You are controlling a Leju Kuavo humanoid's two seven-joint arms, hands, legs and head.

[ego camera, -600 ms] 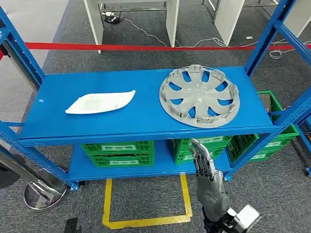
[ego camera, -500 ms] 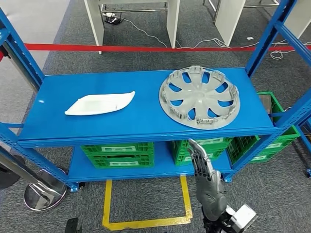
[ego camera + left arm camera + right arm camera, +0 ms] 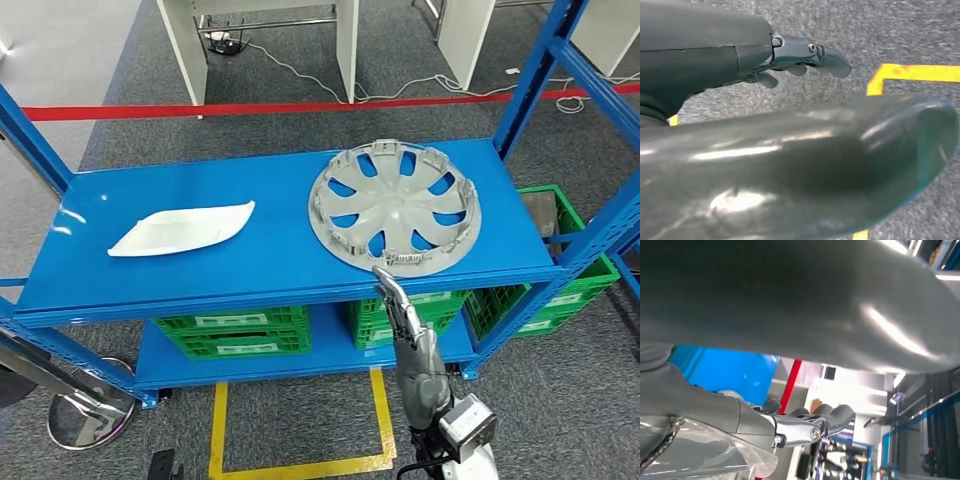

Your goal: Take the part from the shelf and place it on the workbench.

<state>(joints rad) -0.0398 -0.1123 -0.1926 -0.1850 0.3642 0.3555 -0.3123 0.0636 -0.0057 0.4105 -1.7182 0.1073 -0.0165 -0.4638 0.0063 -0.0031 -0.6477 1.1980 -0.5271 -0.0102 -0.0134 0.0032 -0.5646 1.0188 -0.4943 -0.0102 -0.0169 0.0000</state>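
A grey wheel cover (image 3: 394,205) lies flat on the right half of the blue shelf (image 3: 279,250). A flat white part (image 3: 181,228) lies on the left half. My right hand (image 3: 411,345) reaches up in front of the shelf, fingers straight and holding nothing. Its fingertips (image 3: 383,277) meet the shelf's front edge just below the wheel cover's near rim. In the right wrist view the right hand (image 3: 753,420) shows outstretched fingers (image 3: 828,417). My left hand (image 3: 791,165) hangs over the carpet, its fingers (image 3: 810,52) extended and holding nothing.
Green crates (image 3: 238,330) fill the lower shelf, and another crate (image 3: 573,270) stands at the right. Blue uprights (image 3: 528,85) frame the shelf ends. Yellow floor tape (image 3: 217,420) marks a square before the shelf. Red barrier tape (image 3: 226,108) runs behind. A round metal base (image 3: 79,415) stands at the left.
The camera has shifted a little. My right hand has risen from below the shelf edge, so its fingertips now reach the front edge under the wheel cover.
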